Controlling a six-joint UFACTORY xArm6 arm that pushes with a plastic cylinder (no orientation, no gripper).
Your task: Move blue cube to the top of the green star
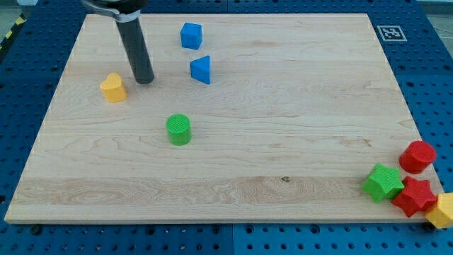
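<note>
While the dark rod comes down from the view's top left, my tip (144, 79) rests on the wooden board (283, 106), in the upper left part of it. The arm has no gripper at all, only this rod, so it holds nothing. The tip touches no block.

The blue cube (191, 35) stands near the board's top edge, to the right of the rod and higher in the view than the tip. A clear strip of wood lies between the cube and the rod. Just below the cube, a little to its right, there is a blue triangular block (201, 69); the two are near each other but apart. This blue triangular block is to the right of my tip, at almost the same height in the view.

To the left of the tip, quite near it, sits a yellow block (113, 88) with the shape of a heart. Below the tip and somewhat to the right stands a green cylinder (179, 129), alone in the board's left half.

The green star (383, 182) is far away, at the board's bottom right corner. It is crowded there: a red cylinder (417, 156) is just above and right of it, a red star (415, 196) is just beside it on the right, and another yellow block (443, 210) lies at the frame's right edge, partly cut off.
</note>
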